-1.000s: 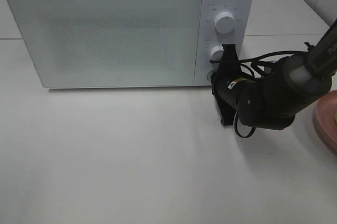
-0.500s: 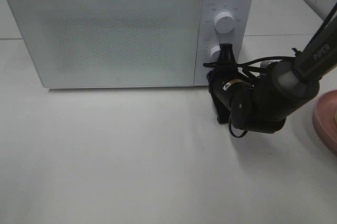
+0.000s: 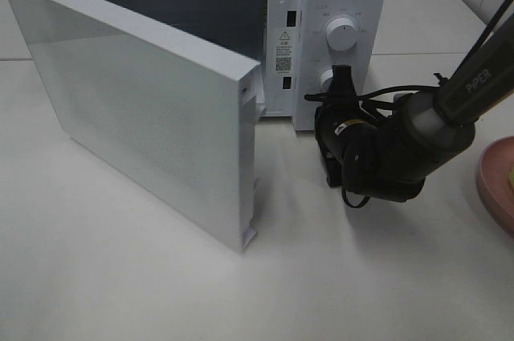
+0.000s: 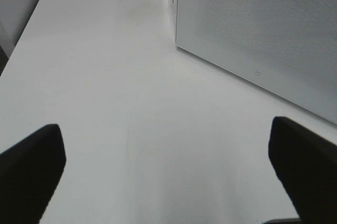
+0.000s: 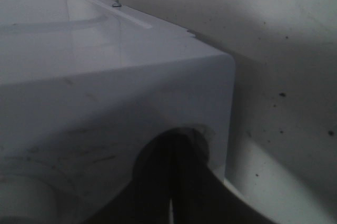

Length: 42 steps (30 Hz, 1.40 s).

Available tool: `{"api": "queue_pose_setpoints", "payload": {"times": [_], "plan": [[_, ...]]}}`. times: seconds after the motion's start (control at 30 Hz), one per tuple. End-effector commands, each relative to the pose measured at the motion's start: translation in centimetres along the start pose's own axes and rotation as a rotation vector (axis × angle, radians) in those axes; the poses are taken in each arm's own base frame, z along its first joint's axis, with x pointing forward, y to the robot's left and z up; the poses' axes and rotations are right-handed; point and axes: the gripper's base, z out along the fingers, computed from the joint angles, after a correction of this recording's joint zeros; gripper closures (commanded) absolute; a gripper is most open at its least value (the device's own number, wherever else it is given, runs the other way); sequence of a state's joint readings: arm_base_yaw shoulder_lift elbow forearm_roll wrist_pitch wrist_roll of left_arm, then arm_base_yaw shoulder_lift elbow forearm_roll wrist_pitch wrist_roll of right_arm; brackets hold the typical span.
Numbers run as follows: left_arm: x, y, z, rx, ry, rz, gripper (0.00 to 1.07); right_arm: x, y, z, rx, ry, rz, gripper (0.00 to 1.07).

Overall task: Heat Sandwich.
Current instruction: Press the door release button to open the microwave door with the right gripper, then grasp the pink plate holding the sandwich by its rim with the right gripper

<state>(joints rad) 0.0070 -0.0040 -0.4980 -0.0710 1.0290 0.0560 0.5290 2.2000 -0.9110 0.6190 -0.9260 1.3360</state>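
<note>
The white microwave point(image 3: 341, 4) stands at the back of the table with its door point(image 3: 152, 116) swung open toward the front left, so the dark cavity point(image 3: 193, 16) shows. My right gripper point(image 3: 325, 112) is shut, its tips pressed against the round button point(image 5: 176, 137) low on the control panel. My left gripper point(image 4: 166, 171) is open above bare table, and the door's outer face point(image 4: 253, 23) lies ahead of it. The pink plate point(image 3: 496, 184) is cut off at the right edge. The sandwich is not clearly in view.
Two white knobs point(image 3: 343, 34) sit on the panel above the right gripper. The right arm point(image 3: 401, 148) with its cables reaches in from the right. The open door sweeps over the table in front of the microwave's left half.
The microwave door, closed in both earlier frames, has sprung open to the front left. The right gripper has edged closer to the control panel.
</note>
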Motion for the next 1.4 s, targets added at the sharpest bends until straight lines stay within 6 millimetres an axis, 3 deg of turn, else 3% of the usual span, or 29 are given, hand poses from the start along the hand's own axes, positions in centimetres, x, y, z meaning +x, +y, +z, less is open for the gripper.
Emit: {"api": "queue_pose_setpoints", "payload": {"times": [0.03,0.7,1.07,1.4], "plan": [[0.3,0.0,-0.3,-0.001,-0.024,0.001,0.05,-0.4,4.1,1.5,-0.256,-0.016,-0.005,1.07],[0.3,0.0,-0.3,-0.001,-0.024,0.001,0.05,0.1,3.5,0.6,-0.07,0.076,-0.017,1.06],[0.3,0.0,-0.3,-0.001,-0.024,0.001,0.05,-0.8,1.8,-2.4,0.094,0.113,-0.023,1.06],[0.3,0.0,-0.3,-0.001,-0.024,0.001,0.05,-1.6,1.8,-5.3,0.19,0.154,-0.098,1.06]]}}
